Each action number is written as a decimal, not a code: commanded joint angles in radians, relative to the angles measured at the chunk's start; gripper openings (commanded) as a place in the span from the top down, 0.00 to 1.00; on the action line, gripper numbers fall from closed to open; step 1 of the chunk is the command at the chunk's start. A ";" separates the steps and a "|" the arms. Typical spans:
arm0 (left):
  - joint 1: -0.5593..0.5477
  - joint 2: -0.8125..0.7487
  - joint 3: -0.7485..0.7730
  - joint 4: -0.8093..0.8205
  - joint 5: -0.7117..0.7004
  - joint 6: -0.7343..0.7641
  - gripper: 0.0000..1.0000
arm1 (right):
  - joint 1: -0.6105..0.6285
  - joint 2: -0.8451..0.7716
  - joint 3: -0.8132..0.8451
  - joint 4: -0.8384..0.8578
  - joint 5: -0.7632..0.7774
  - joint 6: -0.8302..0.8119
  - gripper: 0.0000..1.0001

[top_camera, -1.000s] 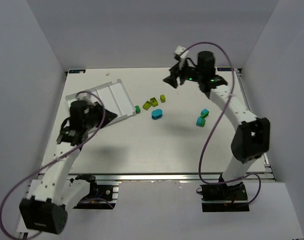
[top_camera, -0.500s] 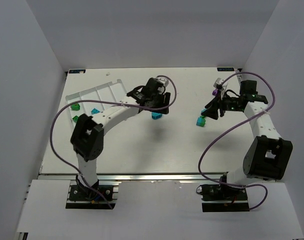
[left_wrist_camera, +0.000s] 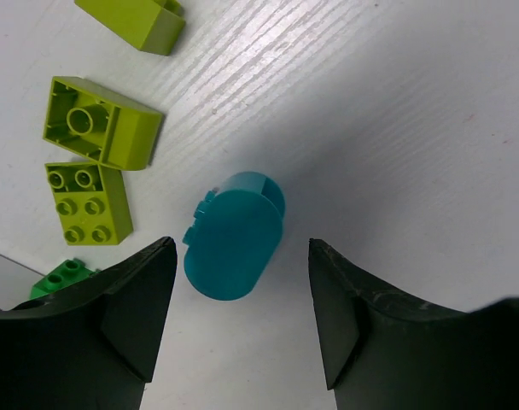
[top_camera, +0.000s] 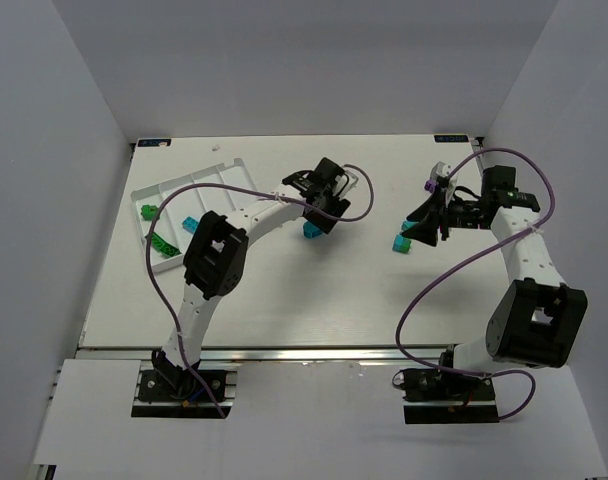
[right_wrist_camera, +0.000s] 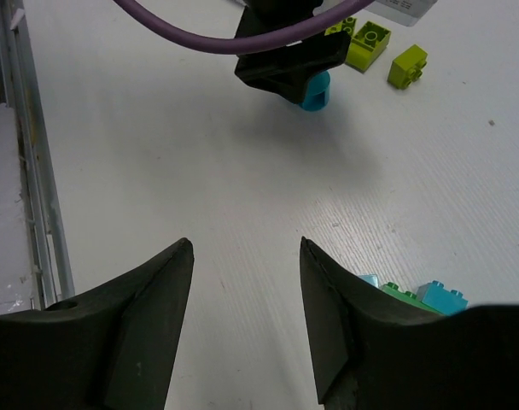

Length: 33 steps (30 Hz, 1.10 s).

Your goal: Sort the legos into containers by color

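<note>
The white tray (top_camera: 212,186) lies at the back left, holding dark green bricks (top_camera: 149,211) and a cyan one (top_camera: 190,222). My left gripper (top_camera: 322,206) is open over a rounded cyan brick (top_camera: 311,231). In the left wrist view that brick (left_wrist_camera: 234,235) lies on the table just beyond the open gripper (left_wrist_camera: 242,246), untouched. Yellow-green bricks (left_wrist_camera: 102,122) and a green brick (left_wrist_camera: 63,275) lie to its left. My right gripper (top_camera: 417,228) is open and empty (right_wrist_camera: 245,243) beside a cyan and green cluster (top_camera: 402,243), which also shows by its right finger (right_wrist_camera: 417,295).
The right wrist view shows the left gripper (right_wrist_camera: 285,55) over the cyan brick (right_wrist_camera: 315,90), with yellow-green bricks (right_wrist_camera: 368,43) behind it. The table's rail edge (right_wrist_camera: 29,171) runs along the left of that view. White walls enclose the table.
The left arm swung from the tray to the cyan brick in the middle. The right arm came down from the back to the cyan and green cluster on the right.
</note>
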 commanded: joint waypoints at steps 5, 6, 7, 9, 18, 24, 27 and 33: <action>-0.003 0.004 -0.001 0.025 -0.048 0.072 0.27 | -0.006 0.045 0.047 -0.064 -0.065 -0.037 0.41; -0.003 0.004 -0.022 0.037 -0.050 0.072 0.28 | -0.004 0.049 0.049 -0.067 -0.067 -0.037 0.41; -0.003 0.009 -0.028 0.040 -0.047 0.075 0.28 | -0.006 0.052 0.050 -0.070 -0.065 -0.035 0.41; -0.003 0.017 -0.033 0.042 -0.047 0.078 0.29 | -0.006 0.054 0.055 -0.084 -0.065 -0.049 0.41; -0.003 0.003 -0.053 0.097 -0.047 0.021 0.61 | -0.006 0.025 0.035 -0.113 -0.064 -0.080 0.42; 0.020 -0.107 -0.079 0.118 -0.019 -0.066 0.87 | -0.006 0.015 0.027 -0.113 -0.050 -0.083 0.43; 0.072 -0.248 -0.180 0.170 0.027 -0.202 0.97 | -0.004 0.014 0.018 -0.075 -0.025 -0.036 0.51; 0.360 -0.515 -0.480 0.301 0.203 -0.414 1.00 | 0.005 -0.001 -0.043 0.065 0.021 0.104 1.00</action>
